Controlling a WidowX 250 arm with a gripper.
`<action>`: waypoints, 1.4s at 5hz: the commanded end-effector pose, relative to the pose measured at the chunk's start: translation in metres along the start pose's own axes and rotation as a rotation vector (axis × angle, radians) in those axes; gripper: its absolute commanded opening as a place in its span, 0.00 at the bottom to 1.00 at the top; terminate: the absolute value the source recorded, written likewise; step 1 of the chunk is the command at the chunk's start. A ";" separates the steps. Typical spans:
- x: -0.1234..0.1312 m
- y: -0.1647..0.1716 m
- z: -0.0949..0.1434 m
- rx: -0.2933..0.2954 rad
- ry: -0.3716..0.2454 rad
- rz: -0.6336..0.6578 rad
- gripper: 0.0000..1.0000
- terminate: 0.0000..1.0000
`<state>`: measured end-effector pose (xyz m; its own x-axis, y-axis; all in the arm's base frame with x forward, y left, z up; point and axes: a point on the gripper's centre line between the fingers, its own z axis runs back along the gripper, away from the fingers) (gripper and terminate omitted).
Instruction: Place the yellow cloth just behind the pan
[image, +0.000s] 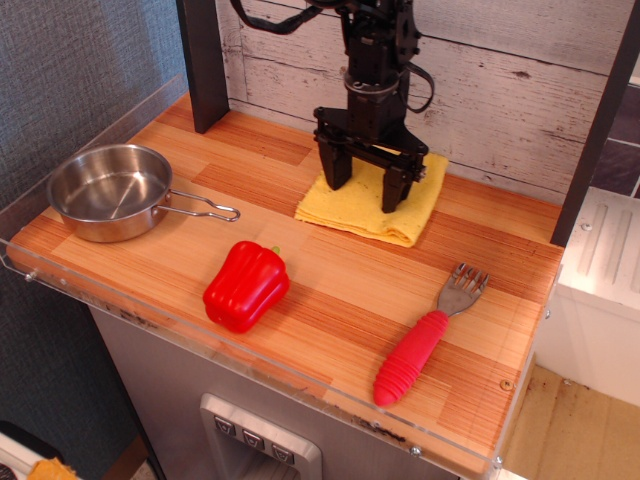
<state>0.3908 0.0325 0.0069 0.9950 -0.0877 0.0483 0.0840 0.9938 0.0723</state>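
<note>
The yellow cloth (372, 202) lies mostly flat on the wooden counter at the back middle, near the plank wall. My gripper (366, 180) points straight down onto its middle. Both dark fingers (335, 168) dig into the cloth with it lying flat between them, and the cloth travels with them. The shiny steel pan (110, 190) sits at the far left, empty, with its wire loop handle (205, 209) pointing right. The cloth is well to the right of the pan and a little further back.
A red toy pepper (246, 286) lies at the front middle. A fork with a red handle (425, 342) lies at the front right. A dark post (203, 62) stands at the back left, behind the pan. A clear rim edges the counter's left and front sides.
</note>
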 end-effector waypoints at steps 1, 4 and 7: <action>-0.005 0.050 0.015 0.049 -0.031 0.020 1.00 0.00; 0.004 0.070 0.024 0.081 -0.064 -0.070 1.00 0.00; 0.004 0.089 0.048 -0.140 -0.188 -0.046 1.00 0.00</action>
<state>0.3886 0.1067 0.0240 0.9802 -0.1307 0.1486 0.1482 0.9825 -0.1133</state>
